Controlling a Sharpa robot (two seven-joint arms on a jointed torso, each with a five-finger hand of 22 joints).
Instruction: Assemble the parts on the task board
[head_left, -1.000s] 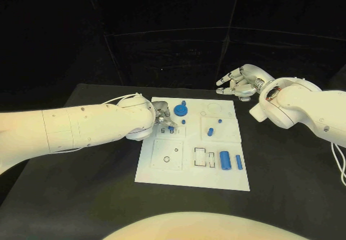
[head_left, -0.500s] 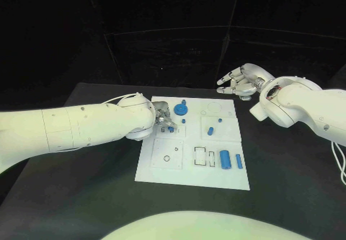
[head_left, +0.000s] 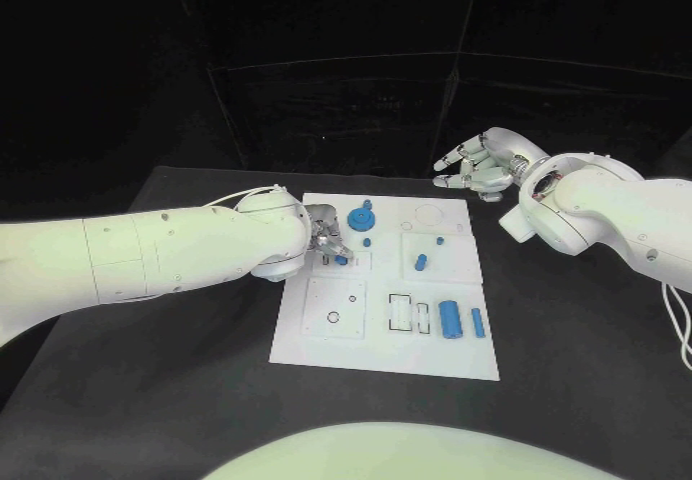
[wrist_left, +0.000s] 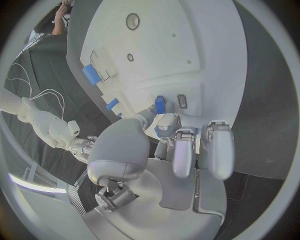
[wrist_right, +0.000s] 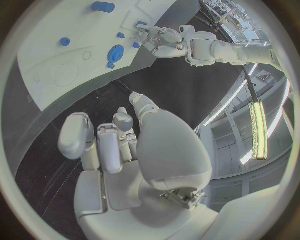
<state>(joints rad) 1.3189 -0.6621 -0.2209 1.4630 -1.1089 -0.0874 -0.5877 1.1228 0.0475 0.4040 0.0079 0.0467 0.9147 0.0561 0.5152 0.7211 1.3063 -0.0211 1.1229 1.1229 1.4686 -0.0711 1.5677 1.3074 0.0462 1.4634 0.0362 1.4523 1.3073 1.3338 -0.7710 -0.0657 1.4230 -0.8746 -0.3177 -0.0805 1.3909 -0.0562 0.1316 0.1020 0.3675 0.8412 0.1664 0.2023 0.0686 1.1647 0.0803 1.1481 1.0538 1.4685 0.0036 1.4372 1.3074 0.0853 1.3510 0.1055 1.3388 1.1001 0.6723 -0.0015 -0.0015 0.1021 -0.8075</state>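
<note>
Board: the white board (head_left: 378, 345) lay in the middle of the black surface (head_left: 159, 400), its long sides running away from the robot.
Left hand: the left hand (head_left: 326, 238) was over the board's left edge, about halfway along it; its fingertips (wrist_left: 159, 111) pinched a small blue peg (wrist_left: 160, 104), which stood at a small rectangular slot there. From the left wrist view the peg seemed to touch the board, though I could not tell whether it was seated.
Right hand: the right hand (head_left: 483, 165) hovered past the board's far right corner, above the bare surface, holding nothing, fingers apart and loosely curled.
Round part: a blue disc (head_left: 362, 217) with a stub on top sat near the far edge, left of centre, just beside the left hand.
Small parts: a tiny blue stud (head_left: 368, 242) lay just nearer than the disc; another stud (head_left: 437, 242) and a short blue pin (head_left: 421, 264) lay right of the middle.
Near right corner: a blue cylinder (head_left: 451, 320) and a slim blue bar (head_left: 477, 322) lay side by side, lengthwise, close to the right edge.
Recesses: two outlined rectangular slots (head_left: 410, 315) sat just left of the cylinder; a small ring hole (head_left: 333, 319) showed in the near left square.
</note>
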